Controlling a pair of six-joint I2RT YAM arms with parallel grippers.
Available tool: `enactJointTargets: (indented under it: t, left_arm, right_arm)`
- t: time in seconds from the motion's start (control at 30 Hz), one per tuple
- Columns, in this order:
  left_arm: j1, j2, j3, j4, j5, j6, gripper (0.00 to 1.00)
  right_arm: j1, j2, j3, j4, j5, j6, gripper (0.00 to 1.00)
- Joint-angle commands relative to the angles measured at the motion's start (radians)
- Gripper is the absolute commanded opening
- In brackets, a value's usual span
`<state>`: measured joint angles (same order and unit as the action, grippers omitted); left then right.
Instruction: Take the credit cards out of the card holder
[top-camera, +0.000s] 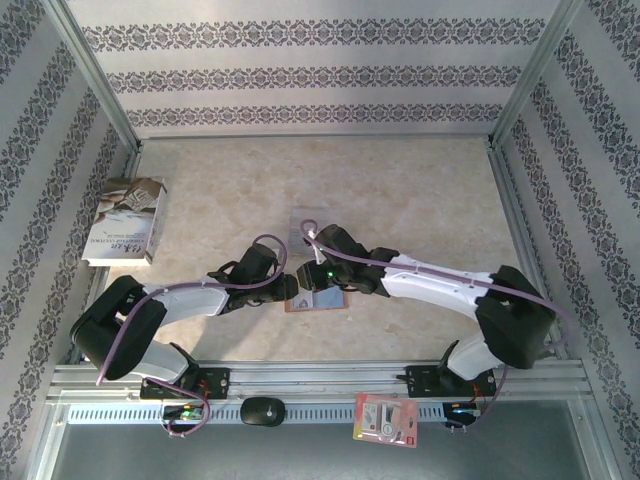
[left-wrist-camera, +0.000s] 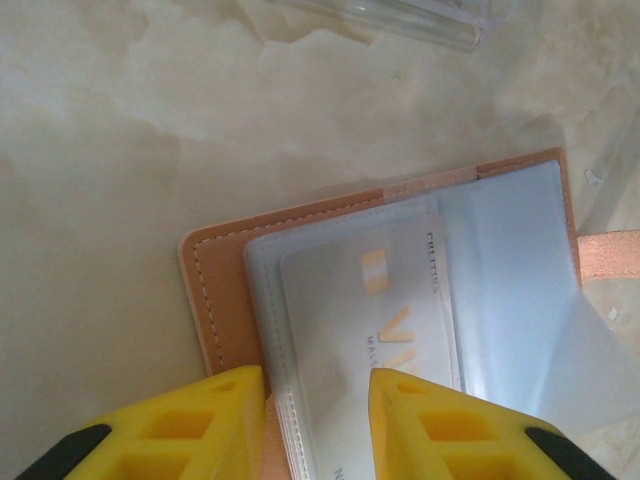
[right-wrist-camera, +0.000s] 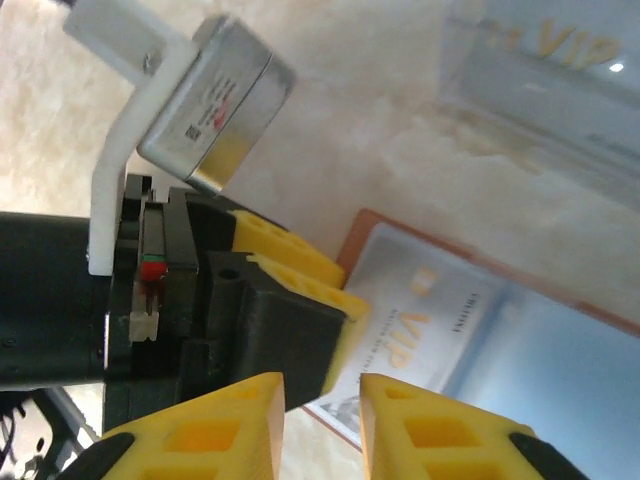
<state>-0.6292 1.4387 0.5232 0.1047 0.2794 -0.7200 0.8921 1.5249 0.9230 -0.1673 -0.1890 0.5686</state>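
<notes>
1. Top external: the holder (top-camera: 318, 300) lies open on the bench (top-camera: 420, 190), midway across and toward the near edge.
2. Left gripper (left-wrist-camera: 315, 385): jaws narrowly apart over the pocketed card (left-wrist-camera: 370, 320), gripping nothing.
3. Right gripper (right-wrist-camera: 322, 395): narrow gap, nothing held, above the holder.

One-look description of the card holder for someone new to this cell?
On the marble-look table, find the centre, where the left gripper and right gripper meet. The card holder lies open there: orange-brown leather with grey-blue pockets holding a pale card. The clear sleeve behind it has no leather.
</notes>
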Motion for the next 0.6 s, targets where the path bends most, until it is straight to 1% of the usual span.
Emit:
enactJointTargets:
  t: [0.0,0.2,0.37,0.47,0.57]
  left_arm:
    - [-0.013,0.004,-0.003,-0.045,-0.013,0.017,0.33]
    - [-0.014,0.045,-0.002,-0.015,0.003,0.011,0.32]
    - [-0.013,0.061,0.000,-0.005,0.006,0.011,0.31]
    - [-0.014,0.074,0.001,-0.001,0.011,0.011,0.30]
    - [-0.014,0.059,0.005,-0.006,0.016,0.012,0.30]
  right_arm:
    - [-0.014,0.057,-0.011,-0.016,-0.075,0.010,0.24]
    - [-0.022,0.052,-0.125,-0.018,-0.012,0.067,0.17]
    - [-0.021,0.017,-0.223,-0.020,0.072,0.114,0.11]
    - [-0.031,0.009,-0.229,-0.027,0.087,0.113,0.11]
    - [-0.032,-0.024,-0.207,-0.024,0.074,0.091,0.16]
